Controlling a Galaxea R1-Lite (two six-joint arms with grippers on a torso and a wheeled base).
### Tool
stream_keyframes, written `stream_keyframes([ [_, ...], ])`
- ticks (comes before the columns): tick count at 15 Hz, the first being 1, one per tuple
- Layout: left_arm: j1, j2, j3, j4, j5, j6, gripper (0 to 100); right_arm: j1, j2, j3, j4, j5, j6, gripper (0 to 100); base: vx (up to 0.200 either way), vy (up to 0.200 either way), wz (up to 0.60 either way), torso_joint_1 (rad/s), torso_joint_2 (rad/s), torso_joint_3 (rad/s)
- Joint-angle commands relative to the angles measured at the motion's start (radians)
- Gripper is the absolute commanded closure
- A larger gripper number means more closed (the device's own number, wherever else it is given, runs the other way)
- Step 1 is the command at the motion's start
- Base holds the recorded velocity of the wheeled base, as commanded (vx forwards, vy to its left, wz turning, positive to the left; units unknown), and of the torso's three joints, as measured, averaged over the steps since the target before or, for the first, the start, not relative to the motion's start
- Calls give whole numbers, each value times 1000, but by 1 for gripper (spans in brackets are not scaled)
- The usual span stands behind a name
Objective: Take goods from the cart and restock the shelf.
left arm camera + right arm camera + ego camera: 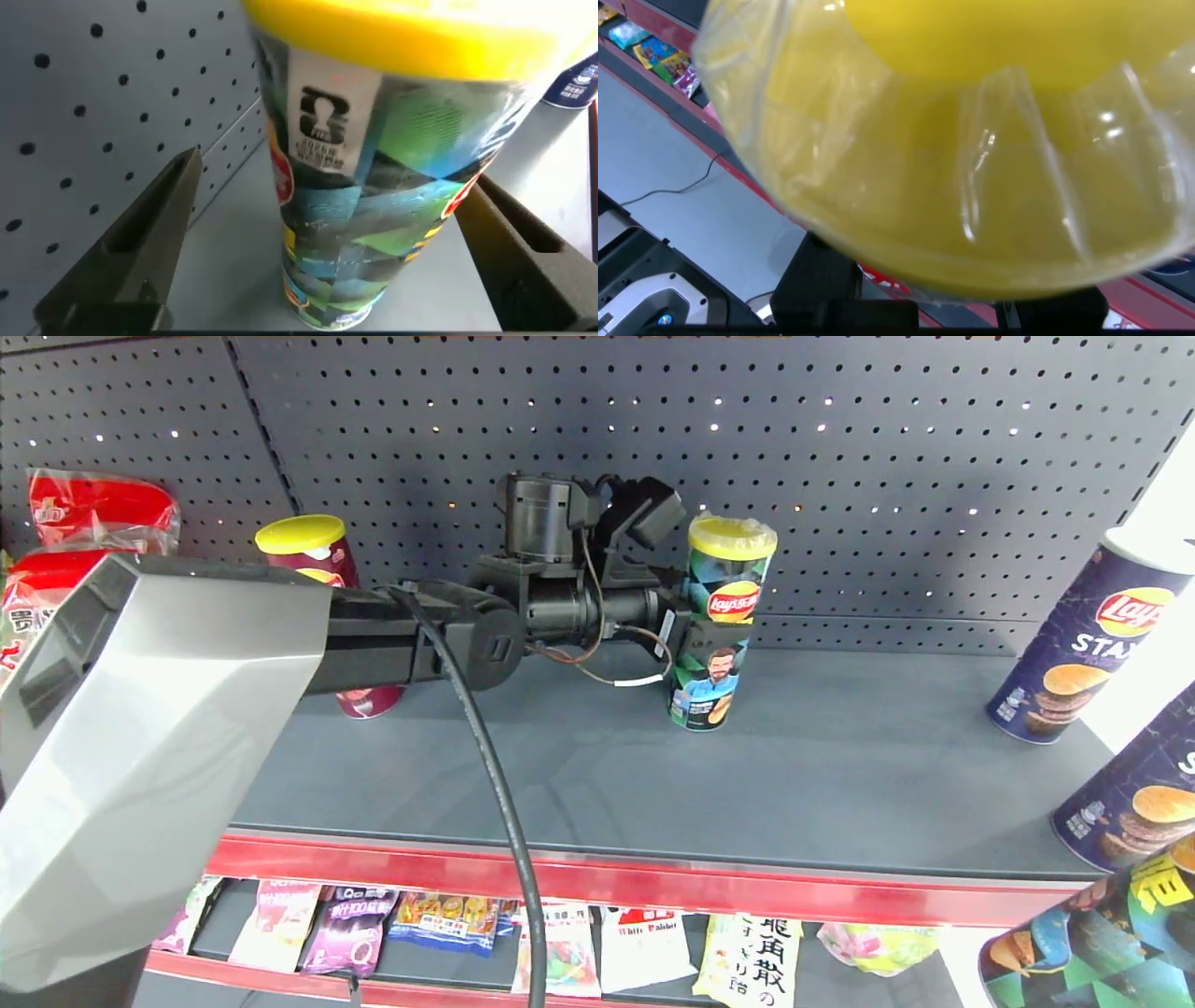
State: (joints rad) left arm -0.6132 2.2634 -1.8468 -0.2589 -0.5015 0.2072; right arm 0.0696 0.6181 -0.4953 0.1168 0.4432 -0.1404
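Our left fingers are sitting open around the tall green yellow-lidded chip can; we are about to close them on it.

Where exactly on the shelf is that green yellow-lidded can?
Head view: green can stands centrally on the shelf by the pegboard, inside the open left claw, maroon can to its left.

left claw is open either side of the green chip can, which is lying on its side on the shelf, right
Not quite: the green chip can stands upright on its base on the shelf, as the head view shows. The left claw is indeed open either side of it.
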Motion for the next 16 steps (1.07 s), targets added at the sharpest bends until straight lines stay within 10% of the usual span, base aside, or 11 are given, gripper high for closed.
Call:
stream_keyframes([
  [1,-3,8,-11,0,0,0,100,-1,2,0,0,0,-1,100,0,0,0,0,0,0],
  [11,-25,-58,-2,17,-45,-26,100,-1,3,-3,0,-1,-1,100,0,0,0,0,0,0],
  [16,-31,-194,207,10,-63,-38,100,-1,12,-9,-2,-1,-1,100,0,0,0,0,0,0],
])
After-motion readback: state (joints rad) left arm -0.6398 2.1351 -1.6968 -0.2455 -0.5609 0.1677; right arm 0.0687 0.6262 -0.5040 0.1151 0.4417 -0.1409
